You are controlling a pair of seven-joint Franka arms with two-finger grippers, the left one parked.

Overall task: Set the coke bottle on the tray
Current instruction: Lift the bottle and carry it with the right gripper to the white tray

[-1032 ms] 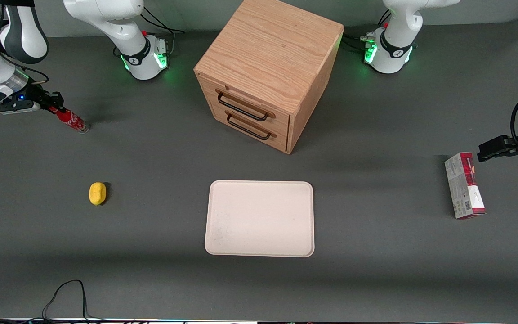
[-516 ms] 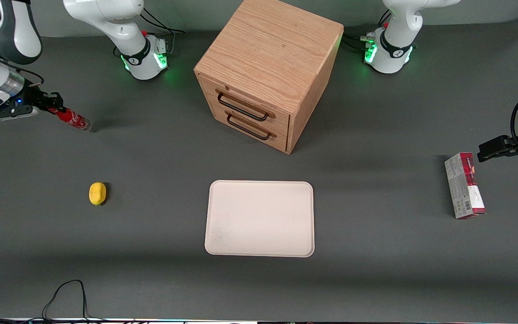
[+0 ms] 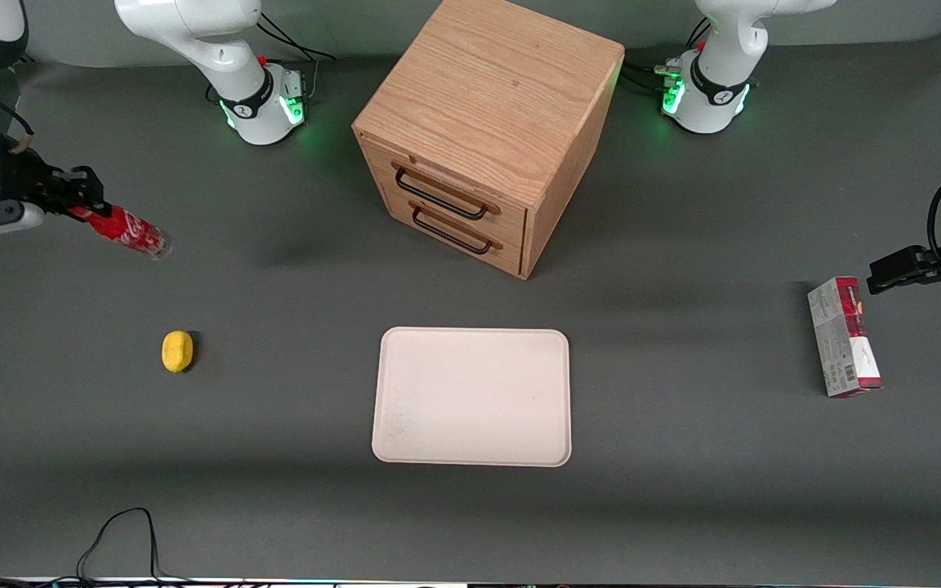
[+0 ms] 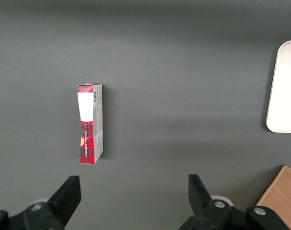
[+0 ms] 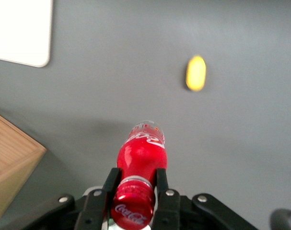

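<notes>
The gripper [image 3: 70,200] at the working arm's end of the table has its 2 fingers clamped on the coke bottle [image 3: 123,230] neck, bottle lifted and about upright, so next comes the carry to the tray [image 3: 472,396]

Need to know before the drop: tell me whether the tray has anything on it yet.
Empty. The tray shows only bare cream surface; the coke bottle is shut in the gripper above the table, toward the working arm's end.

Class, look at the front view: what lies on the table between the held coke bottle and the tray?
Only bare table: the end effector grips the coke bottle; the lemon sits aside of the line to the tray.
</notes>
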